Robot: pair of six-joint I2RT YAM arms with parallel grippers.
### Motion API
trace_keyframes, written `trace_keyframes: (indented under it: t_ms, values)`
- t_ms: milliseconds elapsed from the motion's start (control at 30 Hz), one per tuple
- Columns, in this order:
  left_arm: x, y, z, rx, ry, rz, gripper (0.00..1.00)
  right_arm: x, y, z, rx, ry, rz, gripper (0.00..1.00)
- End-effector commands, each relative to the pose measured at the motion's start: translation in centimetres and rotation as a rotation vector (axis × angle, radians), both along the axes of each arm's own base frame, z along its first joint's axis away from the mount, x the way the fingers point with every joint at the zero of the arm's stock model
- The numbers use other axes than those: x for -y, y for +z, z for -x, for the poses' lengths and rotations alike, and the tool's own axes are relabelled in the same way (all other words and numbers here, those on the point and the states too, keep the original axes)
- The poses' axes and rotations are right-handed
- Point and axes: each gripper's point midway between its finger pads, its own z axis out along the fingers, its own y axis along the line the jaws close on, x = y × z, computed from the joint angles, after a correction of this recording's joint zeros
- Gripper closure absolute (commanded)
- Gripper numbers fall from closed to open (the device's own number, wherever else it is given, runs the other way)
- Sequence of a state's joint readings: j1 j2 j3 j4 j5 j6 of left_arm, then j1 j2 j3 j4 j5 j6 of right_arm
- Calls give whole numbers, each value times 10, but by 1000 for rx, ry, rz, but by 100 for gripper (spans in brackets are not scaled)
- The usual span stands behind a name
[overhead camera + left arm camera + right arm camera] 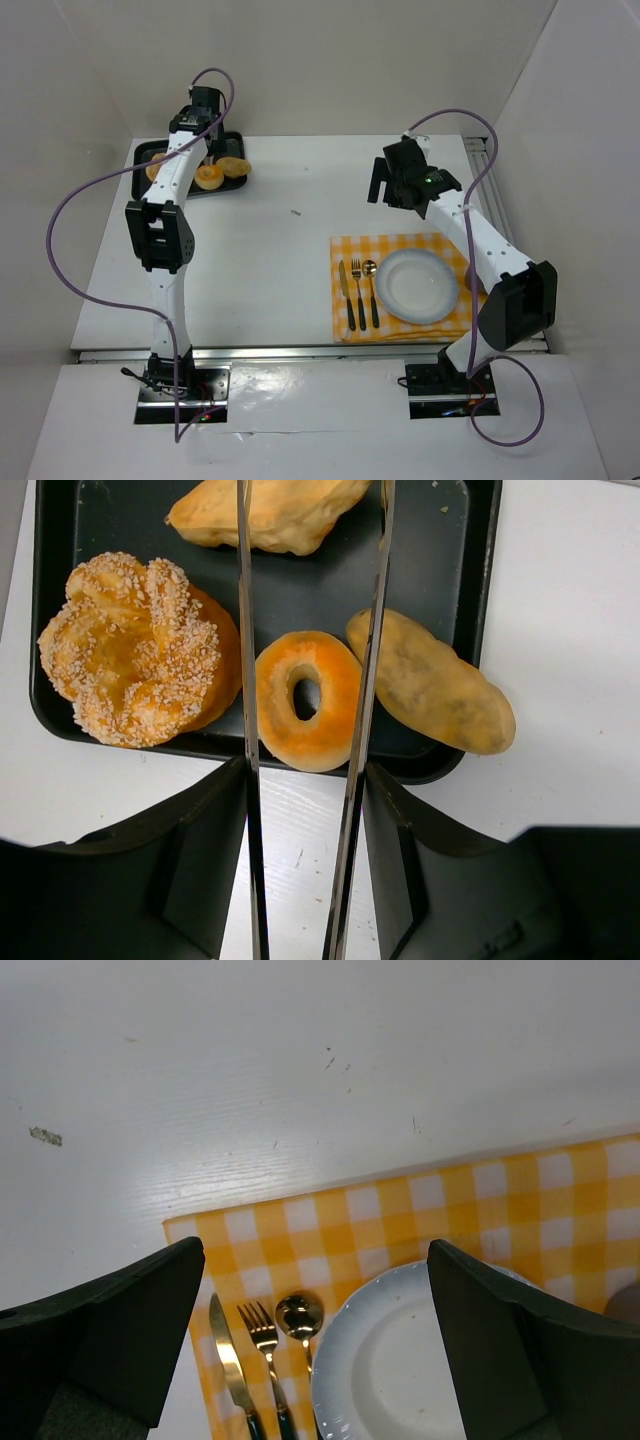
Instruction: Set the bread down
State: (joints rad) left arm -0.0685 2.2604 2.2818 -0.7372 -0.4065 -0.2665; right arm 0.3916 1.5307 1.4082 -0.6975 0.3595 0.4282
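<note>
Item for transfer: ring-shaped bread (330, 730), lying flat on the black tray (460, 540) at the table's far left. It sits between a seeded bun (135, 650) and an oblong roll (430, 680), and touches or nearly touches both.

Handling, by judgement: light, soft crumb, glazed crust that may slip. Firm pressure would dent it. Best hold is across the outer rim at its widest, closing gently.

My left gripper (312, 495) is open and carries nothing. Its thin blades flank the ring at about the ring's own width. I cannot tell whether they touch it.

Left arm: stretched forward, wrist pointing down over the tray.

Right gripper (315, 1260): spread wide, empty, hovering over the far edge of the checked cloth (400, 250), with the plate (417, 285) just below.
</note>
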Motion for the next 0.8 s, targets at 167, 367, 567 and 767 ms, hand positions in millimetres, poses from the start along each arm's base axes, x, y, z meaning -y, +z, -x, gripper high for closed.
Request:
trace_keyframes:
  t_ms: [167, 367, 567, 767]
  values:
    - [1, -15, -13, -12, -46, -32, 40, -4, 9, -13, 26, 5, -12, 0]
    - [-8, -27, -9, -41, -11, -69, 40, -10, -1, -21, 7, 17, -18, 0]
    - [-15, -37, -5, -58, 25, -94, 40, -16, -11, -30, -18, 23, -16, 0]
    - [-17, -31, -12, -25, 20, -113, 40, -22, -14, -36, -27, 37, -28, 0]
